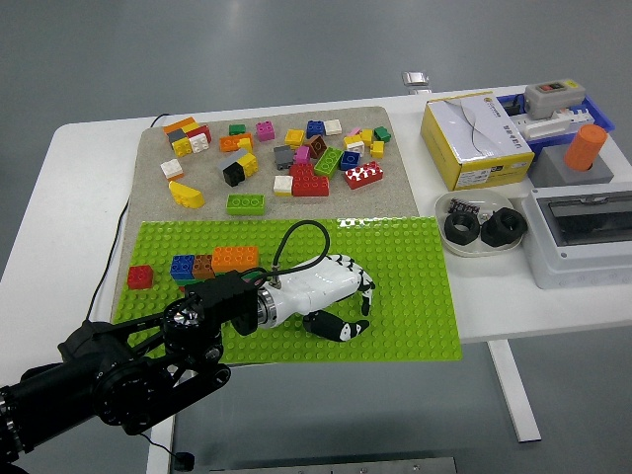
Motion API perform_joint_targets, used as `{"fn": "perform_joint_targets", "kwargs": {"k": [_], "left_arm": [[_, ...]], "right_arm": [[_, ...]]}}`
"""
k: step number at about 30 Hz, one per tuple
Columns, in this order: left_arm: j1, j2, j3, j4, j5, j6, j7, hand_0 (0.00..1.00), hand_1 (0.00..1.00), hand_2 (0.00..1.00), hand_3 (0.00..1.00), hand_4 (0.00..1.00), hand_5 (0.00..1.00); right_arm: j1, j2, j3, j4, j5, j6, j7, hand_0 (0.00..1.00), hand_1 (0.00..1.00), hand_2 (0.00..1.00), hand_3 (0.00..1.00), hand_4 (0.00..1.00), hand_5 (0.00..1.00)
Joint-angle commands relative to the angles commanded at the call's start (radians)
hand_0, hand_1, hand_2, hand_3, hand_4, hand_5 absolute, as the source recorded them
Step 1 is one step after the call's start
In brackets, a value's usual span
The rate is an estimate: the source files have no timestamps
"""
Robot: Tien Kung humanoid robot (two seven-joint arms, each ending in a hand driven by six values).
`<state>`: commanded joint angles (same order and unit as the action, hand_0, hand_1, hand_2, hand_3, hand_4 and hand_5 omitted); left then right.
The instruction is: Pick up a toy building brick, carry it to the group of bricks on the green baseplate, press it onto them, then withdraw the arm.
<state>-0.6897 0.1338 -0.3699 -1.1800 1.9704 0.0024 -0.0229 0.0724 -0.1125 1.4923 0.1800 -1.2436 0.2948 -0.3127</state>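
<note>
The left hand (336,296), lower centre of the frame, is seen loosely curled and empty, low over the green baseplate (415,296). The row of bricks (202,265) sits on the baseplate's left part, left of the hand and partly beside the forearm. If the black arm is swung leftward, the row could be clipped. Loose bricks (286,158) lie on the beige mat (148,168), upper left; several could be scattered by a careless reach.

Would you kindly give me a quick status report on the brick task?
Left robot hand open, empty, over green baseplate. Bricks seated in a row on baseplate. Right arm out of view. Nothing obstructing.
</note>
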Motion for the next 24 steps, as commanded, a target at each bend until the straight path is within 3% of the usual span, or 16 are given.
{"fn": "perform_joint_targets", "kwargs": {"k": [24], "left_arm": [[0.017,-0.045,-0.06,0.092,-0.005,-0.007,0.007,0.964,0.886,0.827,0.53,0.576,0.406]], "right_arm": [[0.009,0.003,-0.03,0.0,0.02,0.002,0.003,0.723,0.672,0.705,0.901,0.729,0.998]]}}
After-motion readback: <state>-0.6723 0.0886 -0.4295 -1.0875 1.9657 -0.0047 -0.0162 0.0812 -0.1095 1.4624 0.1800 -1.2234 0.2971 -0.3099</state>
